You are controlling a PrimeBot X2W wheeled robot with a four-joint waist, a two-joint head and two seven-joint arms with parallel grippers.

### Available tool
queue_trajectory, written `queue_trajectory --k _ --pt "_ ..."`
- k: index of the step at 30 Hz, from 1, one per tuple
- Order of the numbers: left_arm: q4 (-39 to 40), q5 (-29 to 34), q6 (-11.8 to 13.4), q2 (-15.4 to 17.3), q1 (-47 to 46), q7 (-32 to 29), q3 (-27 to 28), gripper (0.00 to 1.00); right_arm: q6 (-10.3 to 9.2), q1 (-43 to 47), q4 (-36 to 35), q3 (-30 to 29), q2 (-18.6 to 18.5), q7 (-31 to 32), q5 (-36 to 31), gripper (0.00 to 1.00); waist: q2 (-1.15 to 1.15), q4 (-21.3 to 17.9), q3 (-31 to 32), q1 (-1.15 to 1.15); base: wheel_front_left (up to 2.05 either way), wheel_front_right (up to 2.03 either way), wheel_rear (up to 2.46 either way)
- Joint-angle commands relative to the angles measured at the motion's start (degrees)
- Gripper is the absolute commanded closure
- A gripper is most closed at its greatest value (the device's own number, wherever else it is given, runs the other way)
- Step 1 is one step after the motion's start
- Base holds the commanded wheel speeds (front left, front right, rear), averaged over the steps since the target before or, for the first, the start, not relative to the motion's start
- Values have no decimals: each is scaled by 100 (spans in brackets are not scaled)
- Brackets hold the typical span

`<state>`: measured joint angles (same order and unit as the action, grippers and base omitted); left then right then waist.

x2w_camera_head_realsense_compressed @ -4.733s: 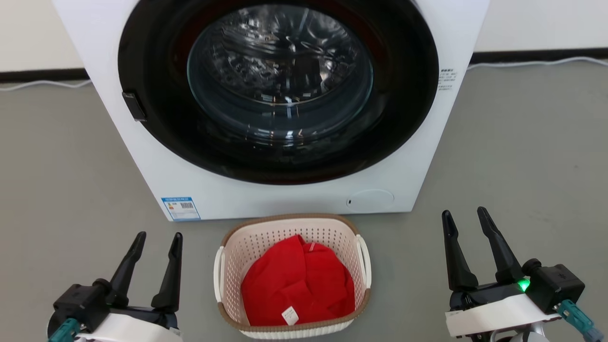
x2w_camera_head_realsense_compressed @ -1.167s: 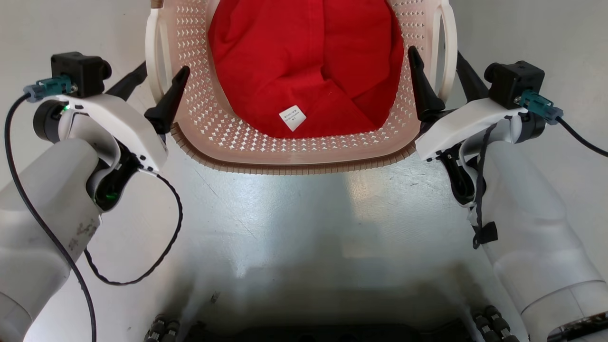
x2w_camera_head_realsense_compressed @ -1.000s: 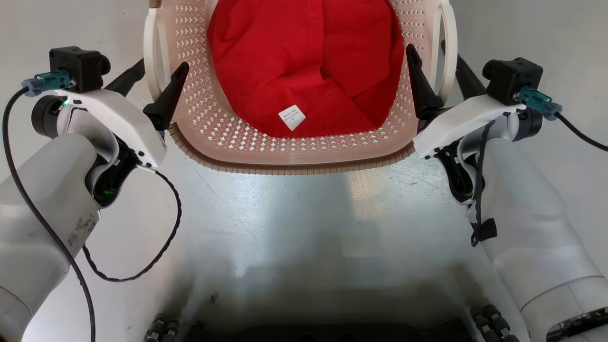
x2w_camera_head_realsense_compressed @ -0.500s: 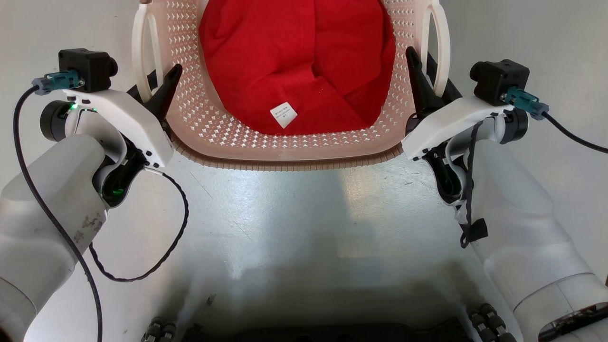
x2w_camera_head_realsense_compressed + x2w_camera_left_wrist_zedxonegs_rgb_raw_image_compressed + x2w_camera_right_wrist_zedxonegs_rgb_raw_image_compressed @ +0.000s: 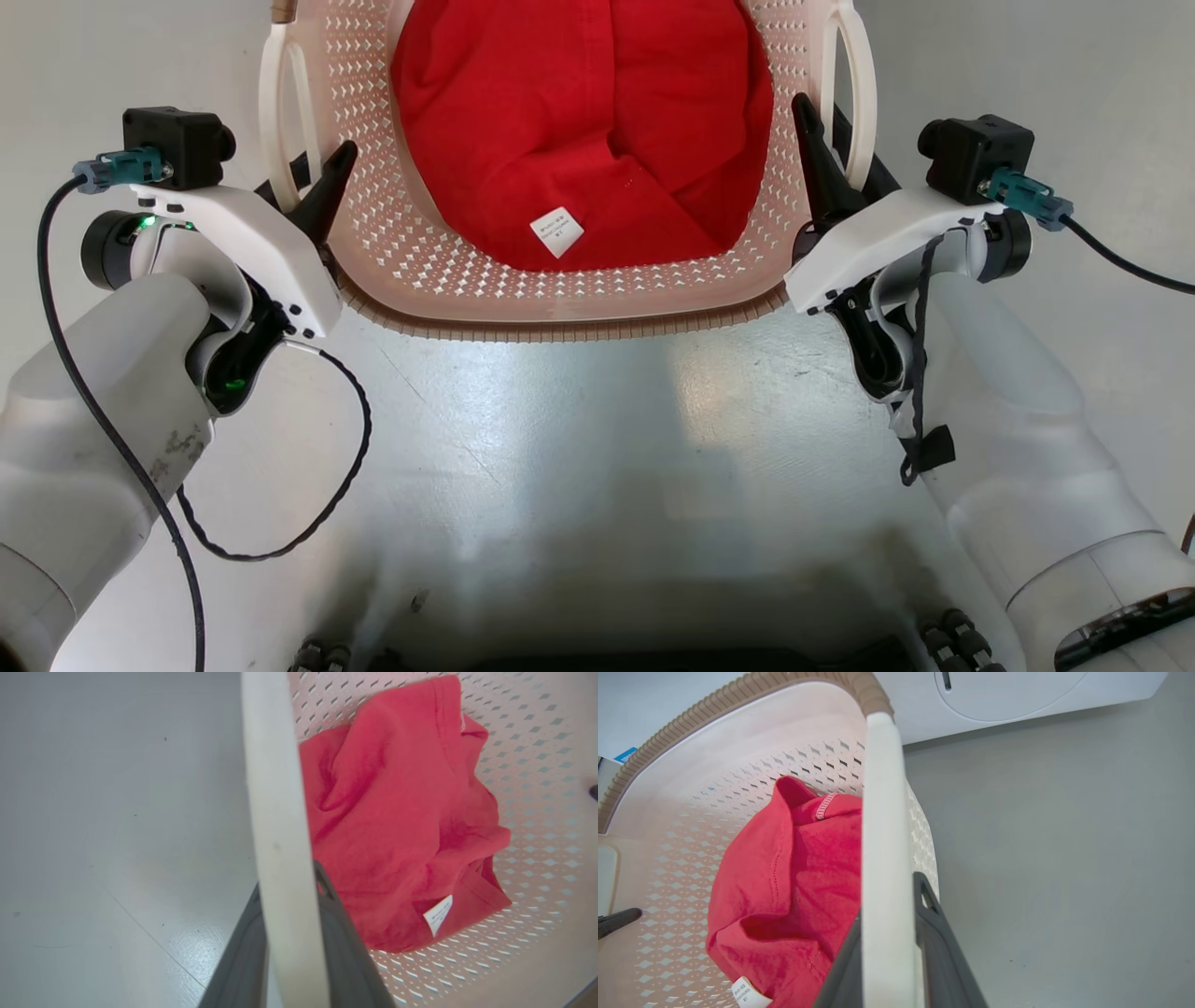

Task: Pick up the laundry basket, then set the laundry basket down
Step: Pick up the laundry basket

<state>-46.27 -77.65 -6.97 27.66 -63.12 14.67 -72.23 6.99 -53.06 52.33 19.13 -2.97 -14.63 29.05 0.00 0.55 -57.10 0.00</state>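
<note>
Change, claws: a second ago each claw stood spread, one finger on either side of a loop handle; now both are clenched on those loops.
Change, basket: the laundry basket (image 5: 560, 310) sits slightly more to the left in the head view than a second ago, while the floor marks lie about where they were.
Change, camera: several seconds ago the head view took in the washer door and the whole basket; now it looks steeply down at the basket's near end.
Left claw (image 5: 322, 161): grasping the basket's left handle (image 5: 273, 103), inner finger inside the basket wall, outer finger outside; in the left wrist view the white loop (image 5: 280, 835) runs up between the two dark fingers.
Right claw (image 5: 820, 114): grasping the right handle (image 5: 864, 103) the same way; the right wrist view shows the loop (image 5: 882, 858) pinched between its fingers.
Basket place: between the two claws, over the grey floor (image 5: 579, 448), its far end close to the base of the white washer (image 5: 1017, 695); I cannot tell whether its bottom touches the floor.
Basket rim: brown, ribbed, above a pale perforated wall.
Basket contents: one crumpled red garment (image 5: 579, 121) covering the bottom, with a small white tag (image 5: 556, 231) face up at its near edge.
</note>
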Motion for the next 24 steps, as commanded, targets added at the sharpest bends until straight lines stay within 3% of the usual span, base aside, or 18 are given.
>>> queue_trajectory --k 1,9,24 --pt "-6 10 -52 339 78 32 85 100 50 251 -35 110 10 -37 66 100 0 -9 53 0 0 0 0" --pt "20 -42 -52 364 324 -14 -35 100 50 420 157 348 10 -37 411 100 0 -80 439 0 0 0 0" --pt "-26 -180 -52 364 923 -462 -101 100 50 570 973 1412 10 -37 1261 100 0 -240 1489 0 0 0 0"
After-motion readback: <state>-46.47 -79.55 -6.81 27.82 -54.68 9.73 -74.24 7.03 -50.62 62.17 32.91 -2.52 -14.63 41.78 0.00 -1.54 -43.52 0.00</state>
